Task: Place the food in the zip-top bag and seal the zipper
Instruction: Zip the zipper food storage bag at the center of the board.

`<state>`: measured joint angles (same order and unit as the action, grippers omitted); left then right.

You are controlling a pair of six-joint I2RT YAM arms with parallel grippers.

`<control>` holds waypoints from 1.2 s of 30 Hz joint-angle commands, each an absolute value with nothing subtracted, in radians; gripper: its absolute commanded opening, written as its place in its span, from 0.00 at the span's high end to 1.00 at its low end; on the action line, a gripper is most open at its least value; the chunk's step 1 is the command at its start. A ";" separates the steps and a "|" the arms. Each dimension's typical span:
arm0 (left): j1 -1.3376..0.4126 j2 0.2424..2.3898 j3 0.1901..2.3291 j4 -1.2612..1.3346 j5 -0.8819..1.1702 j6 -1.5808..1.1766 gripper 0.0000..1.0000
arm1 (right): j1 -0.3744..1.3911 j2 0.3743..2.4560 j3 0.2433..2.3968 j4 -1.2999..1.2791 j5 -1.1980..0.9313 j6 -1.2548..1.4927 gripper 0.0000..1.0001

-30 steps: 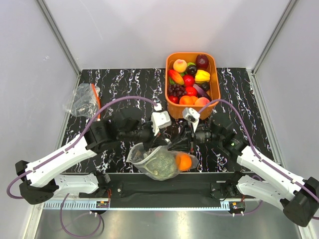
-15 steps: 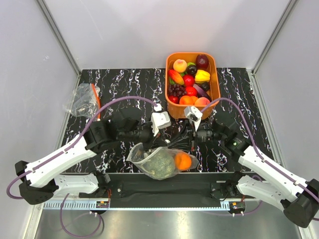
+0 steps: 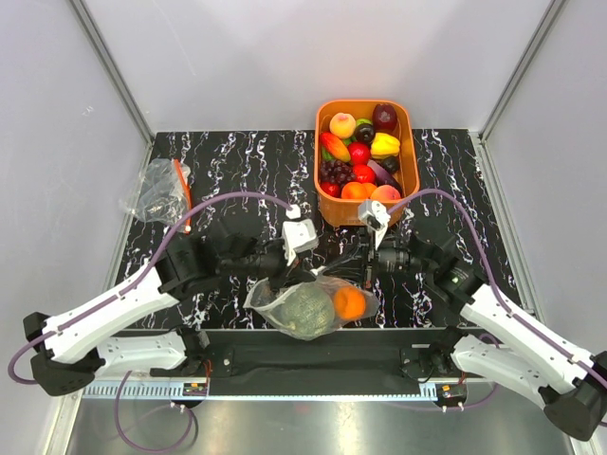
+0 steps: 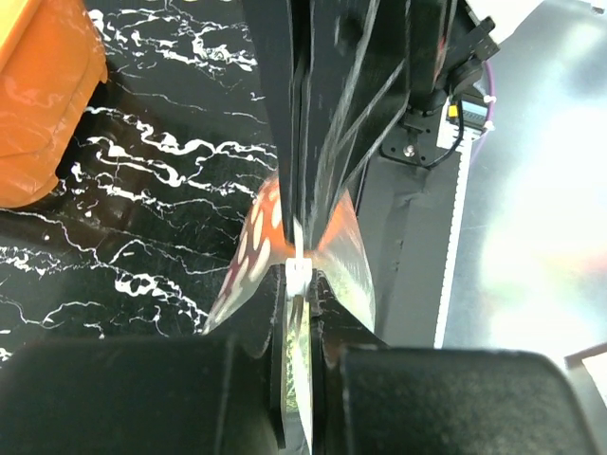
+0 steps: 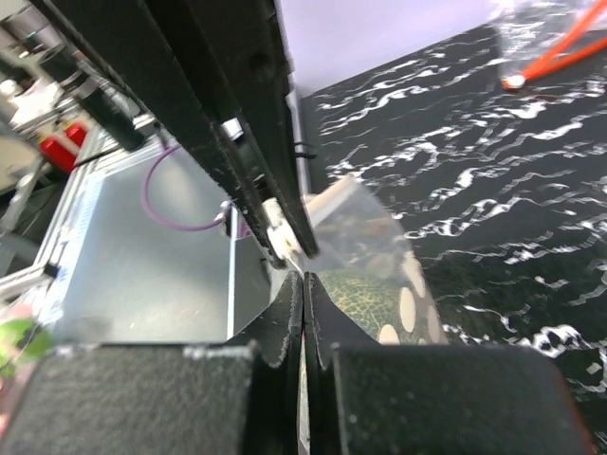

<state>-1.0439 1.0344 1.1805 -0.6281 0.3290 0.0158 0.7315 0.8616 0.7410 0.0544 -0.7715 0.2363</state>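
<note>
"So which step is this?"

"Sealing, I judge. The bag lies at the near middle of the table, with the melon and the orange fruit inside it, well apart from the basket at the far side, just right of centre."

"And the arms?"

"The left end effector is pressed together on the bag's mouth edge toward the left. The right end effector pinches the same edge toward the right."

"Is the zipper closed?"

"I cannot tell; the strip is too hard to make out. Next, I'd guess, they need firm pinches along the whole mouth, keeping the film flat between the fingers."
</note>
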 commanded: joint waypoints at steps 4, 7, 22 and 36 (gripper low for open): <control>-1.040 0.942 1.066 -0.641 0.292 0.023 1.00 | 0.716 0.787 0.746 0.060 -0.594 0.238 1.00; -1.040 0.917 1.036 -0.644 0.262 0.017 1.00 | 0.686 0.775 0.732 0.061 -0.528 0.255 1.00; -1.039 0.902 0.989 -0.669 0.216 0.002 1.00 | 0.485 0.772 0.658 0.049 -0.186 0.383 1.00; -1.040 0.903 0.971 -0.693 0.225 -0.043 1.00 | 0.350 0.762 0.661 -0.042 -0.052 0.446 1.00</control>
